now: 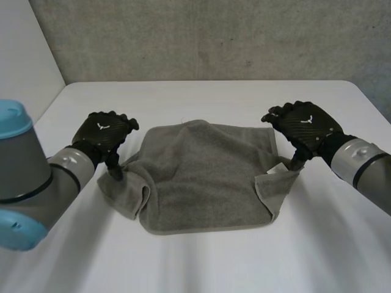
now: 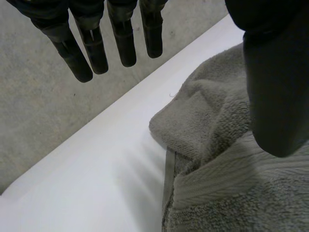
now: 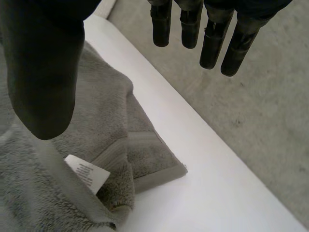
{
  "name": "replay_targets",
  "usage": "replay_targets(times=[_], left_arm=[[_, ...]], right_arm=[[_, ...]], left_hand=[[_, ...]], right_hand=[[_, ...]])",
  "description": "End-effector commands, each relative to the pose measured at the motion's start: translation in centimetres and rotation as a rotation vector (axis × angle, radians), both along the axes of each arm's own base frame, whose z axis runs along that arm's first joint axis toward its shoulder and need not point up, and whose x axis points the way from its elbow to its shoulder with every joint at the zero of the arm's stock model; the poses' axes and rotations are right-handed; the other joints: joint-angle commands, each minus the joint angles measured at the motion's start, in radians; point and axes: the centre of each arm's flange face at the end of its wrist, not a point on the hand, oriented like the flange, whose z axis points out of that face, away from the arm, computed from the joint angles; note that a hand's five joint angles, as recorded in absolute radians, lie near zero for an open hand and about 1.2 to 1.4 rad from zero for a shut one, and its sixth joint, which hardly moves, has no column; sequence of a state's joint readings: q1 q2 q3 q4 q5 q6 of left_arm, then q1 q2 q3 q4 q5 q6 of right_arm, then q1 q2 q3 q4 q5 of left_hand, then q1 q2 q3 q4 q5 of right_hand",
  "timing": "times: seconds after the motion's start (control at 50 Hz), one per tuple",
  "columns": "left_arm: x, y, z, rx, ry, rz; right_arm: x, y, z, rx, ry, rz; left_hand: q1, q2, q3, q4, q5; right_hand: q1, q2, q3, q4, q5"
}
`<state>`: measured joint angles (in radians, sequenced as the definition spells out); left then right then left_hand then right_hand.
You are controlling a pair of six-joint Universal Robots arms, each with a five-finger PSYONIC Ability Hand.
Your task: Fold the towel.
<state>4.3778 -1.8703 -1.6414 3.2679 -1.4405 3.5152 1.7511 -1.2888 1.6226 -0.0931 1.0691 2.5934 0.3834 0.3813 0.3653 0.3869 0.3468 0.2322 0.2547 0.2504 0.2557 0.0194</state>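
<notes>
At opposite sides of the towel [image 1: 204,177], left hand [image 1: 104,135] and right hand [image 1: 305,125], fingers straight, empty

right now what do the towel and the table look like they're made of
Towel: grey terry cloth, probably cotton; fuzzy looped pile, flat woven band near its edge, white sewn label. Table: smooth white top, maybe laminate or painted board; cannot tell which.
</notes>
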Motion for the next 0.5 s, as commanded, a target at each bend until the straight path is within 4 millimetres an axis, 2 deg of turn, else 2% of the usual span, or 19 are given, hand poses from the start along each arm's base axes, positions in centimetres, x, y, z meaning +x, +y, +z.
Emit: replay_targets(times=[0.02,0.1,0.14,0.16,0.2,0.26,0.5], left_arm=[[0.9,3.4,-1.0,-0.004,-0.098,-0.05],[1.1,4.6,-1.7,-0.015,-0.135,-0.061],[1.1,5.4,-2.1,-0.035,-0.129,-0.061],[1.1,5.4,-2.1,-0.035,-0.129,-0.061],[0.5,6.3,-2.4,-0.047,-0.1,-0.073],[-0.3,7.0,-2.7,-0.054,-0.061,-0.075],[-2.4,7.0,-4.2,-0.063,-0.051,-0.094]], right_arm=[[0.0,1.5,-0.8,-0.08,0.202,0.035],[1.1,2.2,-1.4,-0.1,0.258,0.062],[2.4,2.7,-2.5,-0.1,0.303,0.101],[2.4,2.7,-2.5,-0.1,0.303,0.102],[3.5,3.2,-3.5,-0.112,0.349,0.14],[4.0,3.2,-4.4,-0.127,0.398,0.159],[5.0,3.1,-7.3,-0.12,0.494,0.187]], left_hand=[[-0.079,-0.077,-0.061,-0.082,-0.217],[-0.073,-0.071,-0.055,-0.076,-0.211],[-0.076,-0.074,-0.058,-0.079,-0.214],[-0.076,-0.074,-0.058,-0.079,-0.214],[-0.079,-0.077,-0.061,-0.082,-0.217],[-0.079,-0.077,-0.061,-0.082,-0.217],[-0.067,-0.065,-0.049,-0.071,-0.205]], right_hand=[[-0.058,-0.08,-0.076,-0.081,-0.019],[-0.058,-0.08,-0.076,-0.081,-0.019],[-0.058,-0.08,-0.076,-0.081,-0.019],[-0.058,-0.08,-0.076,-0.081,-0.019],[-0.058,-0.08,-0.076,-0.081,-0.019],[-0.058,-0.08,-0.076,-0.081,-0.019],[-0.003,-0.026,-0.022,-0.027,0.035]])
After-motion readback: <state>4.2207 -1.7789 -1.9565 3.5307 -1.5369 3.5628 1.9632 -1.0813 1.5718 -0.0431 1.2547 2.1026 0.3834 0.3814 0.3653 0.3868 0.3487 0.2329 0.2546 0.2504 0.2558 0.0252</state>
